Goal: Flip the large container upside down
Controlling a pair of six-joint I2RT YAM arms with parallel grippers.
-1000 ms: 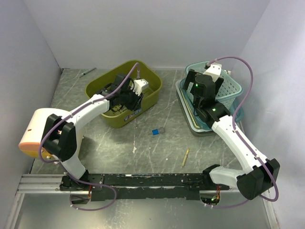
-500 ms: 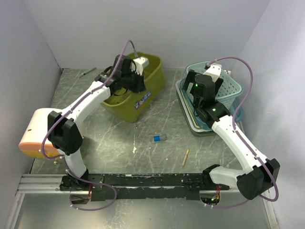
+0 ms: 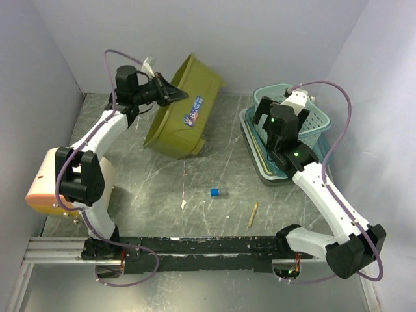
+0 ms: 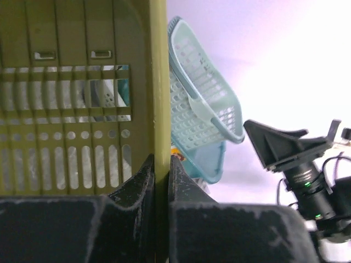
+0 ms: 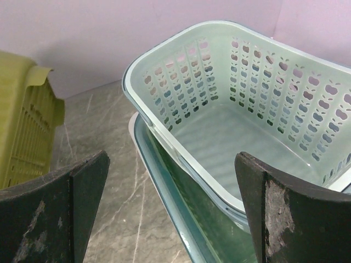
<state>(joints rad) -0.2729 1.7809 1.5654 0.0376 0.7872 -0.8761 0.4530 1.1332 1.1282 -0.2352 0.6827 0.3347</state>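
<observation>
"While the left pincer (image 3: 170,96) is pinching only that thin rim, isn't the olive container (image 3: 181,117) risking a slip?"

"I'm thinking so. It's standing tipped on one edge on the desk (image 3: 221,156), left of the teal basket (image 3: 318,117). If the rim slides out, I'm guessing it's dropping back open-side up or toppling toward the basket. The right pincer (image 3: 281,114) is hanging spread above that basket."

"Any writing?"

"A sticker (image 3: 193,119) is showing on its side, too small to read."

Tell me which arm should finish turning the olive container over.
Left. The left gripper is clamped on the rim of the olive container, which is tipped on its side. The right gripper is open, hovering over the teal basket, apart from the container.
</observation>
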